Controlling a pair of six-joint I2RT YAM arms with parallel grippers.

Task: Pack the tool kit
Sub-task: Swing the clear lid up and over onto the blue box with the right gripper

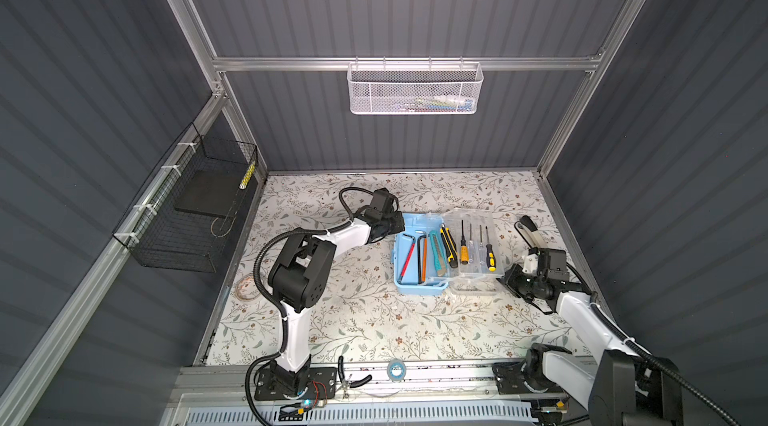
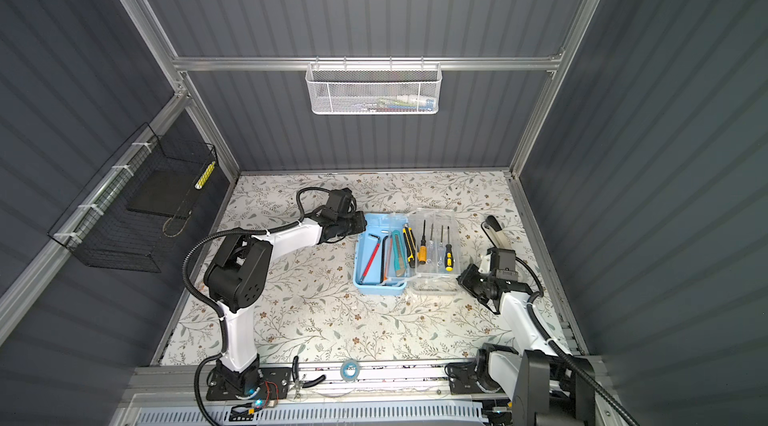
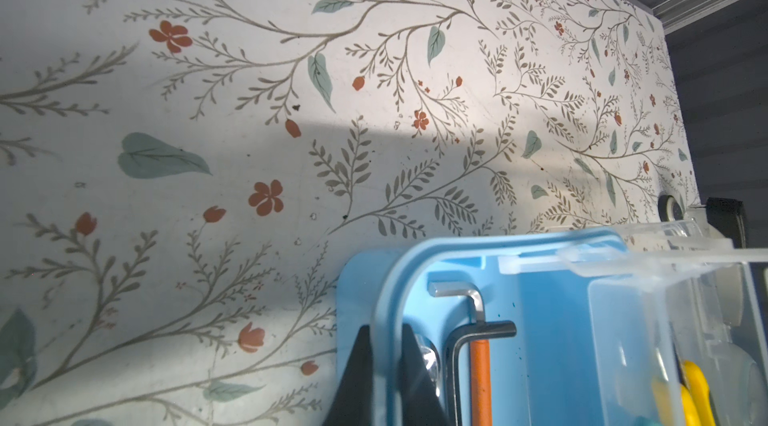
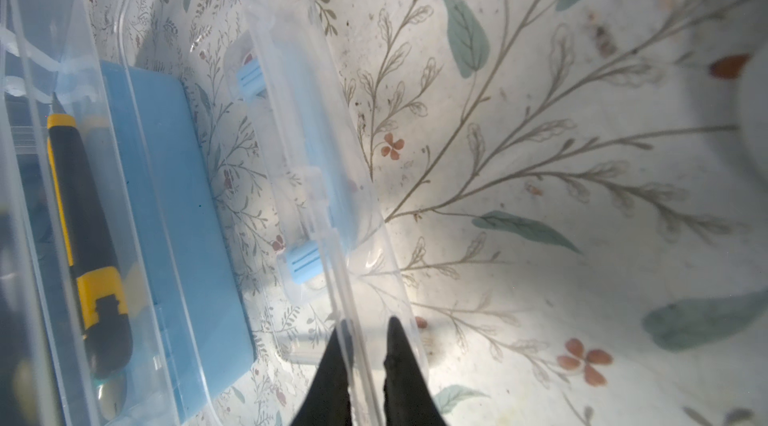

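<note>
The tool kit [image 1: 397, 255] [image 2: 360, 255] lies open mid-table: a light-blue base holding hex keys [image 3: 478, 312], a red tool and two utility knives [image 4: 83, 212]. Its clear lid [image 1: 473, 285] [image 4: 316, 83] is folded out to the right, and a clear tray of screwdrivers [image 1: 476, 245] rests there. My left gripper [image 1: 399, 222] [image 2: 360, 222] [image 3: 384, 328] is shut on the base's far left wall, one finger inside and one outside. At the lid's near right corner, my right gripper [image 1: 505, 278] [image 2: 460, 278] [image 4: 368, 322] is shut on the lid's rim.
A white mesh basket [image 1: 413, 91] hangs on the back wall and a black wire basket [image 1: 195, 204] on the left wall. A white tool with a black grip [image 1: 530, 231] lies right of the kit. Tape [image 1: 397, 370] and pliers [image 1: 353, 380] sit on the front rail.
</note>
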